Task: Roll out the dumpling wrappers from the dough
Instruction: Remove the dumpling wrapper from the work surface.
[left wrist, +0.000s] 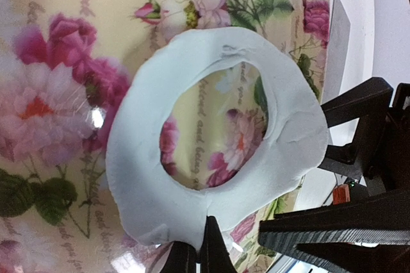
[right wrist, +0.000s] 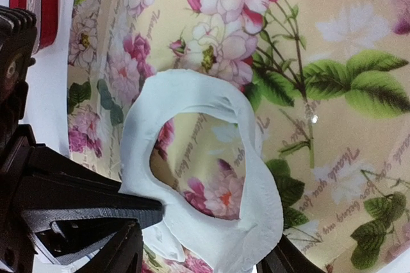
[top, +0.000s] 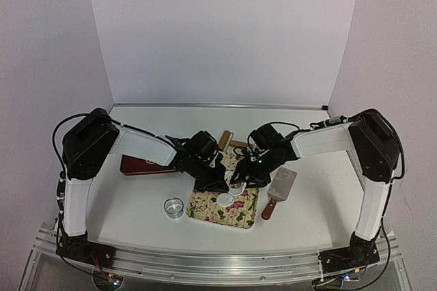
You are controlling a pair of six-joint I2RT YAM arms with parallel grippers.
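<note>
The dough (left wrist: 192, 202) is a flattened white sheet with a round hole, held just above the floral mat (left wrist: 57, 49). My left gripper (left wrist: 202, 242) is shut on its near edge. In the right wrist view the dough (right wrist: 250, 222) lies between the spread fingers of my right gripper (right wrist: 202, 263), which is open around its lower edge. Seen from above, the left gripper (top: 220, 180) and the right gripper (top: 240, 180) meet over the mat (top: 205, 203). One dumpling wrapper (top: 225, 199), a small white disc, lies on the mat just in front of them.
A shiny metal ring cutter (top: 174, 207) stands on the table left of the mat. A scraper (top: 280, 187) with a brown handle lies to the right. A wooden rolling pin (top: 224, 139) lies behind the mat, and a red object (top: 136, 165) sits under the left arm.
</note>
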